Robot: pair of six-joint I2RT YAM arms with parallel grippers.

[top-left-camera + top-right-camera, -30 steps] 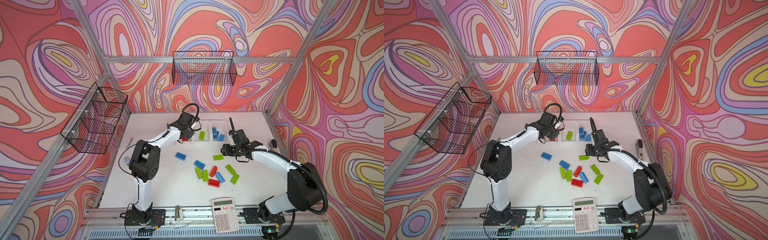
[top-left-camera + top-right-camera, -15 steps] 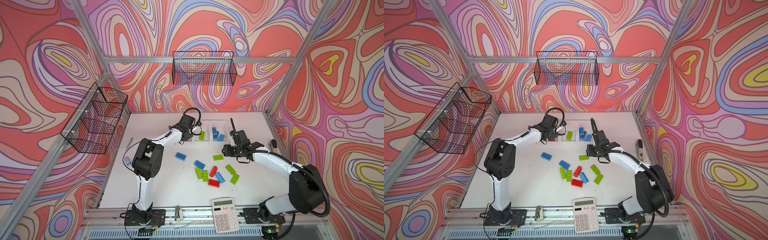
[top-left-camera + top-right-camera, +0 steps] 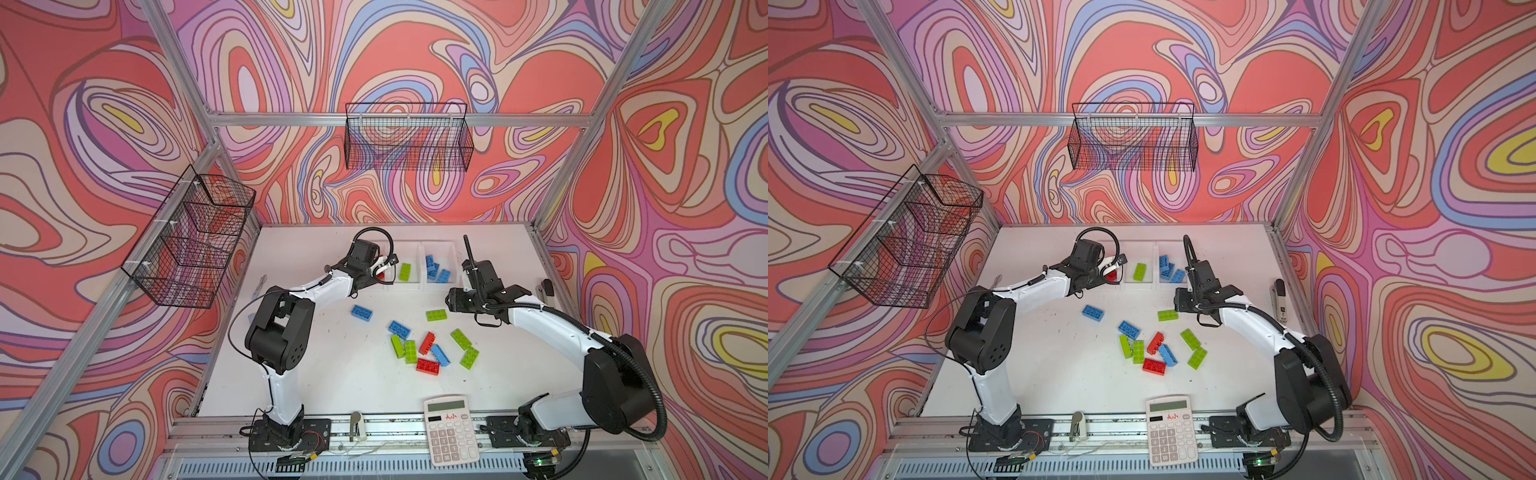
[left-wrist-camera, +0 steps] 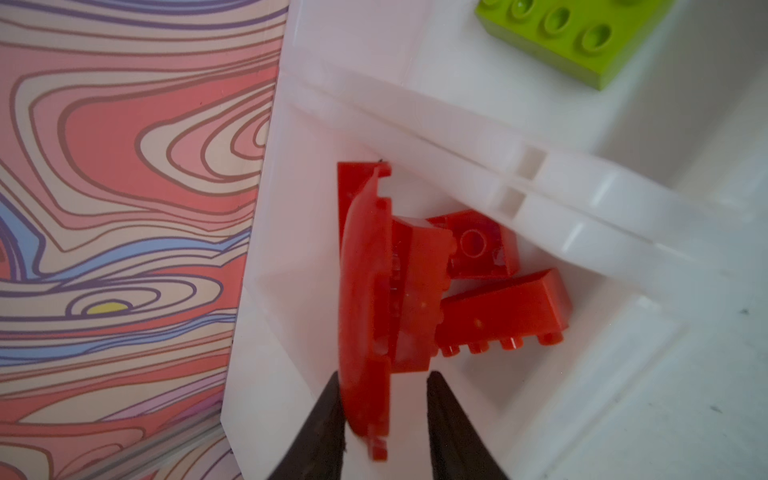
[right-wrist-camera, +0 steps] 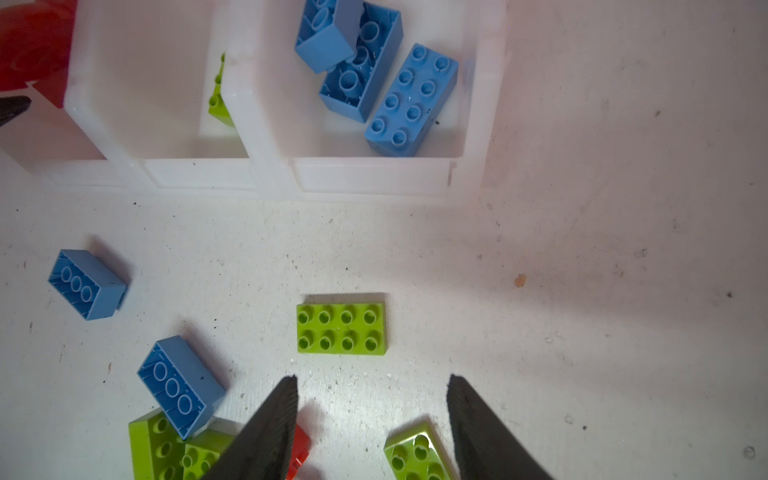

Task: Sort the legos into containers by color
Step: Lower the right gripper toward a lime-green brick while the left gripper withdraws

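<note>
Lying loose on the table (image 3: 324, 374), the legos (image 3: 428, 367) look light, hard and slick with bumpy tops, so pinch the long sides. The right gripper (image 5: 372, 378) hangs open and empty near a green brick (image 5: 341, 323). At the far edge, the left gripper (image 4: 383, 376) stands half open around a red arch (image 4: 361, 291) in the containers (image 5: 374, 176).

my left gripper (image 4: 383, 374) hangs over the end container (image 4: 291, 208), jaws parted. the red arch (image 4: 361, 270) fills part of the gap, and the white walls are close by. my right gripper (image 5: 372, 376) has bare table (image 5: 540, 291) ahead, with one green brick (image 5: 341, 323) in the path. centre left in both top views lies open; the brick cluster (image 3: 428, 366) blocks lower centre.
</note>
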